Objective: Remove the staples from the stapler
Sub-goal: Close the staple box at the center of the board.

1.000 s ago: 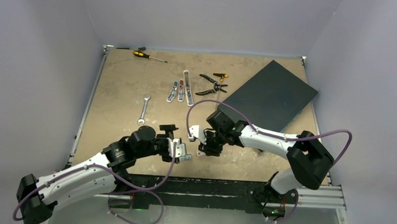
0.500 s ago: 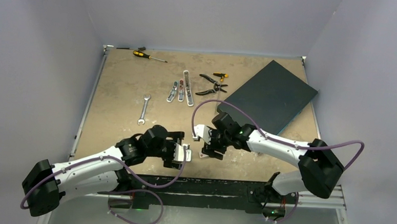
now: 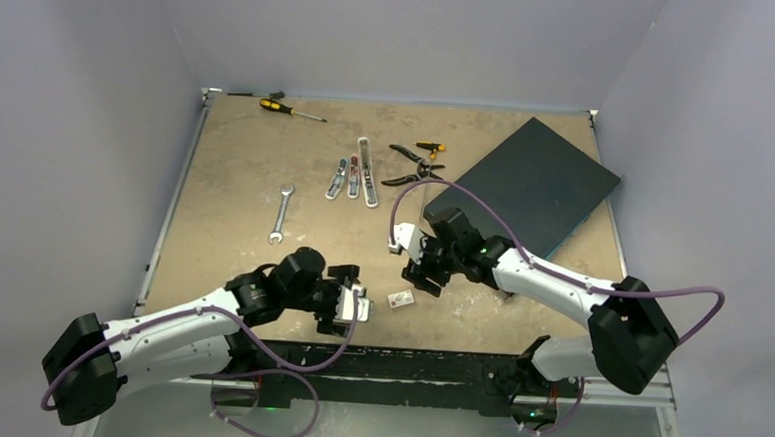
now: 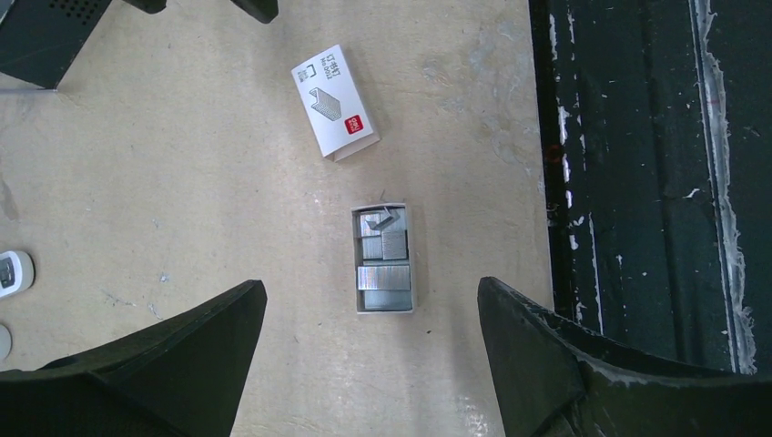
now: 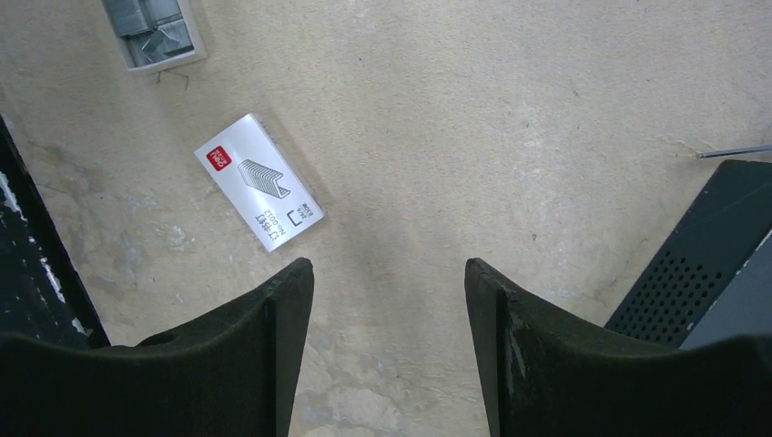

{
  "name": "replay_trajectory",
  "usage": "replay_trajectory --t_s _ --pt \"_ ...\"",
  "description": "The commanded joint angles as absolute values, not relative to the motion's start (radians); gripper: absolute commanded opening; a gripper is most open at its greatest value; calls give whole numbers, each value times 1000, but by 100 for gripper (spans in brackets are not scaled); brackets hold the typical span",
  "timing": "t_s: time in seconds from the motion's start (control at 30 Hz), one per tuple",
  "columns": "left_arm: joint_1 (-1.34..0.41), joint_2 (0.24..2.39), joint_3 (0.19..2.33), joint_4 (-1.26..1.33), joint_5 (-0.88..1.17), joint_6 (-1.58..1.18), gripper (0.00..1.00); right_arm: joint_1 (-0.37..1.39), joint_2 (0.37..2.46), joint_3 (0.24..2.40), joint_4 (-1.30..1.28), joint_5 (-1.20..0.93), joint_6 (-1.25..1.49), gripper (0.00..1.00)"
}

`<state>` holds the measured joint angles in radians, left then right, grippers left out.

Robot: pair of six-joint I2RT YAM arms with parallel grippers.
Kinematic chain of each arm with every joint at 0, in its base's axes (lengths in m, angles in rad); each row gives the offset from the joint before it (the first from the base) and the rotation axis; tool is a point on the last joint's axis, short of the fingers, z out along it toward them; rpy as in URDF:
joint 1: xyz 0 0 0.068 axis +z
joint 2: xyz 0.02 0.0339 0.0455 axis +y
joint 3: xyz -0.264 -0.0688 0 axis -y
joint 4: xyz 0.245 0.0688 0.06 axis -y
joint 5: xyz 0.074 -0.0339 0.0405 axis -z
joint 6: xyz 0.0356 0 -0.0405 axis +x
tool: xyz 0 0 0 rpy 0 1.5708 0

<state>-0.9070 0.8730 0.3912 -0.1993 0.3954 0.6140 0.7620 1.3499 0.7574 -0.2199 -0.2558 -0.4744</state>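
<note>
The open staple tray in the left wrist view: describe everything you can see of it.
The tray is a small white rectangle, seemingly card, open-topped, lying flat on the tan table. Silvery staples sit inside: several ribbed blocks and a loose bent piece. The printed box lies apart; nothing grips the tray.

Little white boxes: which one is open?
The plain tray with silvery staples showing inside. The other box shows only its printed, red-labelled top.
</note>
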Motion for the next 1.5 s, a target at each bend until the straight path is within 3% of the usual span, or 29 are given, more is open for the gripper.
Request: replay_trajectory --t_s 0.0,0.17,0.7,1.47 --pt "-870 881 390 -168 444 624 84 762 1301 769 -187 -270 -451 65" --pt "-839 937 429 -234 360 653 81 759 1290 774 -173 -283 -453 64" --pt "-661 1121 479 -234 559 633 81 759 1224 773 -147 -279 -443 65" --pt "-664 1230 493 -228 575 669 77 759 1138 749 -123 -138 -378 65"
